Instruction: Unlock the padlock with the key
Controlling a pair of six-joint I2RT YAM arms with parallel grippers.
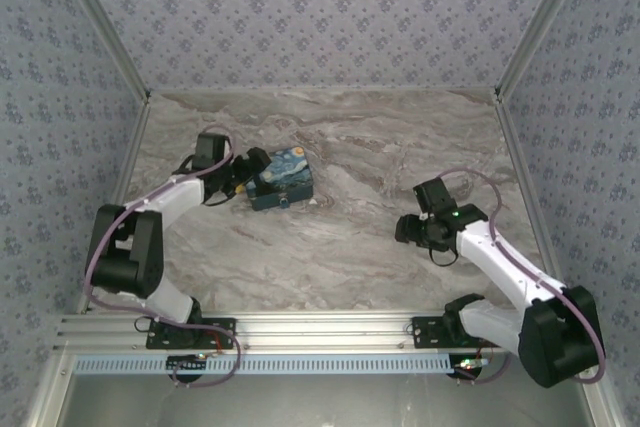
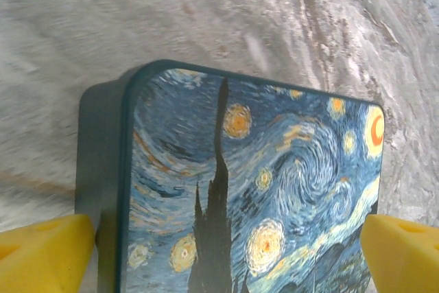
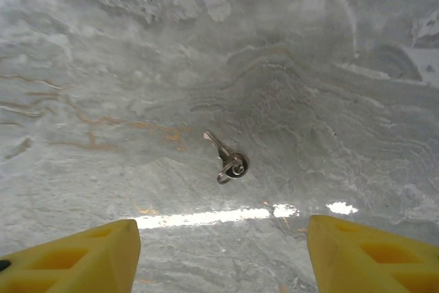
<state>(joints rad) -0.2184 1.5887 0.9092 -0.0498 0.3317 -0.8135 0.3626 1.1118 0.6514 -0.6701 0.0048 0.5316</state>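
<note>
The key (image 3: 228, 159), a small silver one with a ring on its head, lies flat on the marble table. My right gripper (image 3: 219, 259) hovers over it, open, with the key ahead of the yellow fingertips (image 3: 75, 259) and nothing between them. In the top view the right gripper (image 1: 410, 229) hangs at mid right. My left gripper (image 2: 223, 255) is open, its fingers (image 2: 41, 255) straddling the starry-night box (image 2: 274, 183) without pressing it. The left gripper (image 1: 250, 177) sits at the left end of the box (image 1: 282, 180). A pale speck (image 1: 284, 202) at the box's near side may be the padlock; it is too small to tell.
The marble table (image 1: 340, 257) is walled by patterned panels on three sides. An aluminium rail (image 1: 320, 332) with both arm bases runs along the near edge. Open tabletop lies between the box and the right gripper.
</note>
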